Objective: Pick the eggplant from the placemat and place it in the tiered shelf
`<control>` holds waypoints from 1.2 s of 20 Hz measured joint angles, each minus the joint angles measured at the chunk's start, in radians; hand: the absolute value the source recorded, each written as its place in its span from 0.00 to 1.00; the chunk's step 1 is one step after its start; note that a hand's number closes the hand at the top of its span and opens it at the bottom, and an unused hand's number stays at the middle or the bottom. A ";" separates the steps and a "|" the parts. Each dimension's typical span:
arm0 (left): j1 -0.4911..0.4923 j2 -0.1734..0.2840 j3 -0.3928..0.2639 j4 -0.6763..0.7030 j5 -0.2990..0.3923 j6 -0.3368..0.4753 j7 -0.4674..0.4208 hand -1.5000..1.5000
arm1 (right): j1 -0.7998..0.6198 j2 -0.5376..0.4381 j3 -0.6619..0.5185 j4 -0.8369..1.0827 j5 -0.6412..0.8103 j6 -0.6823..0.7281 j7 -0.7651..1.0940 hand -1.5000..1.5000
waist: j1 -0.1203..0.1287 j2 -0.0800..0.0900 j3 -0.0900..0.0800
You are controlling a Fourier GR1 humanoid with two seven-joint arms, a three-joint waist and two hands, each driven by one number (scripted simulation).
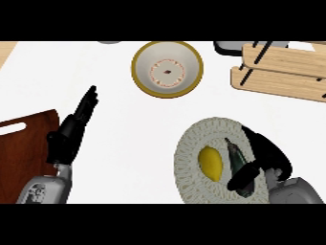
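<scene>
Lying on the round woven placemat (193,143) at the lower right of the counter, the dark eggplant (236,153) is seen with its narrow end pointing up and away from the robot. Just beside it, on its left, a yellow lemon (211,163) is placed on the same mat. The right hand (267,158) is laid over the right side of the placemat; its fingers are curved along the right of the eggplant and its thumb is over the lower part, but the eggplant is not yet gripped between them. The lower part of the eggplant is hidden by the thumb. The left hand (72,129) is held at the left of the view with fingers straight and pointing upward, open and holding nothing, near the edge of a dark wooden cutting board (17,148). The tiered shelf (285,72) of light wood is found at the upper right, well apart from the placemat. A yellow-rimmed bowl (167,69) is set at the top middle
</scene>
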 measured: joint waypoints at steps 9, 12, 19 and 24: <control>-0.003 -0.009 0.017 0.009 -0.010 -0.014 0.000 0.50 | 0.032 -0.009 0.023 -0.021 0.059 0.079 -0.056 1.00 | 0.000 -0.003 -0.003; -0.019 -0.016 0.030 0.058 -0.016 -0.017 -0.027 0.50 | 0.003 0.013 0.013 0.013 0.104 0.086 -0.069 1.00 | -0.001 -0.003 -0.004; -0.026 -0.037 0.027 0.056 -0.034 -0.015 -0.018 0.50 | 0.009 0.092 0.031 -0.029 0.213 0.036 -0.080 1.00 | 0.000 -0.001 -0.001; -0.032 -0.035 0.028 0.051 -0.030 -0.026 -0.009 0.50 | -0.100 0.202 0.101 -0.030 0.371 -0.094 -0.049 1.00 | 0.007 -0.001 -0.001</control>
